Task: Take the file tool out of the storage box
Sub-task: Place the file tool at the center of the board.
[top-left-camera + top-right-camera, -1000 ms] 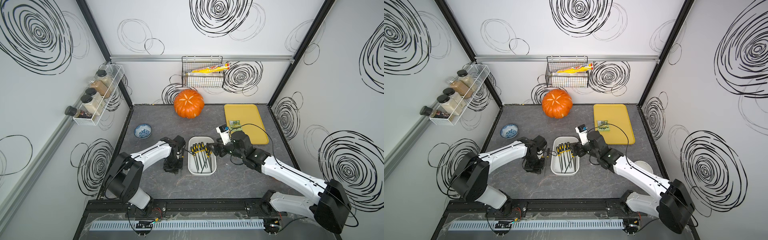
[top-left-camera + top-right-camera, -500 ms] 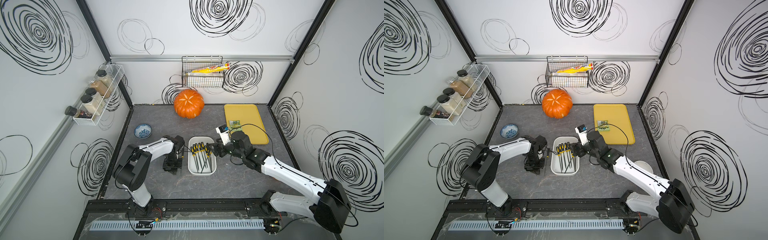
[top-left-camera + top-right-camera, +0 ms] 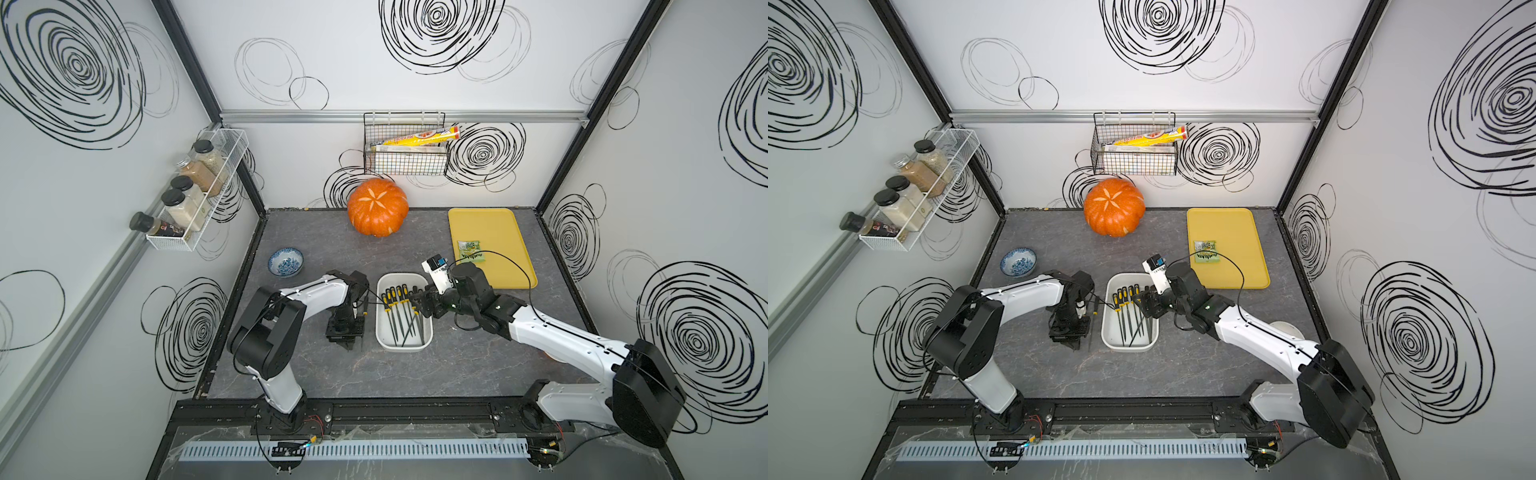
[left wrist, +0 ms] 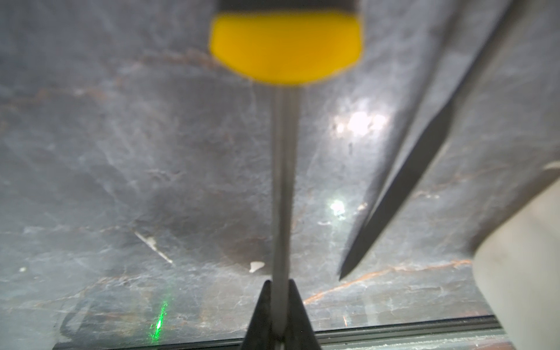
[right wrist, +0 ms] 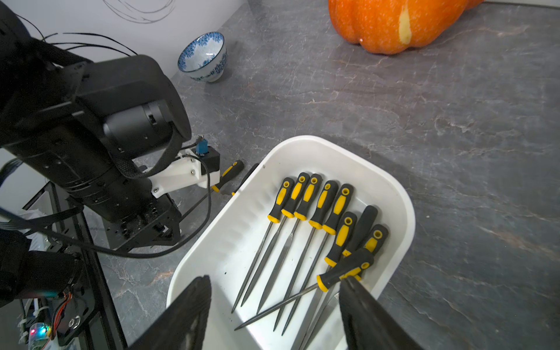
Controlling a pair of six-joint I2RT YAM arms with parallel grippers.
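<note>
Storage box [image 3: 384, 332] on grey marbled tabletop [image 3: 478, 374], swirl-marked white walls [image 3: 353, 62] around.

The file [image 4: 281, 181] is blurred, its handle cut off.

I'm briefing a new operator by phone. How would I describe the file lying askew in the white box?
Find the orange pumpkin at the back; the white box lies in front of it. Most files inside lie side by side, but this file slants across their shafts, handle beside the open right gripper.
</note>
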